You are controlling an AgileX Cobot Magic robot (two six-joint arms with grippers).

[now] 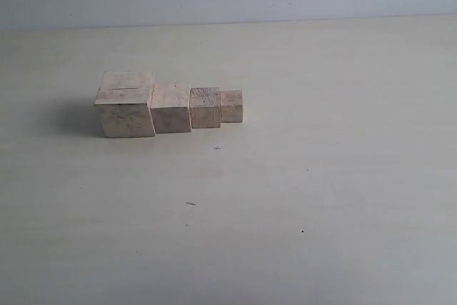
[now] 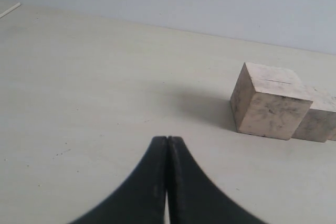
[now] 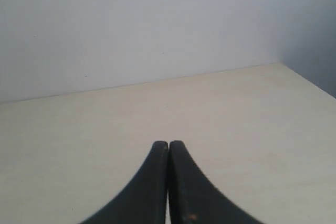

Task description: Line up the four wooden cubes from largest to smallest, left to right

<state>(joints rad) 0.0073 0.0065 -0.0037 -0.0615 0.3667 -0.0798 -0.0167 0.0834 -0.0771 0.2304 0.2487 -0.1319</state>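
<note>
Largest cube (image 1: pixel 126 105): far left of the row, left of the table's middle in the exterior view; a thin slit crosses its top face; it sits flat on the table (image 1: pixel 300 205)
Second cube (image 1: pixel 171 107): touching the largest on its right, clearly smaller, flat on the surface
Third cube (image 1: pixel 206 108): next to the right, against the second cube; a step smaller again, with darker grain on top
Smallest cube (image 1: pixel 232 106): right end of the row, touching or just beside the third; the pictures do not settle which
Order: sizes fall step by step from left to right, as the task asks
Alignment: the four stand in one straight run, faces roughly square to each other; front faces are not flush, since each smaller block sits a little further back
Progress: by my reading the line-up is done; at most a slight squaring of the smaller blocks is left
Left gripper (image 2: pixel 167 139): black fingers pressed together with nothing between them, well above bare table, well apart from the largest cube, which its camera sees ahead and to one side
Right gripper (image 3: pixel 168 143): fingers likewise pressed together and empty, facing bare table and the pale wall (image 3: pixel 157 24); no cube in its view
Exterior view: neither arm shows, so both seem drawn clear of the row
</note>
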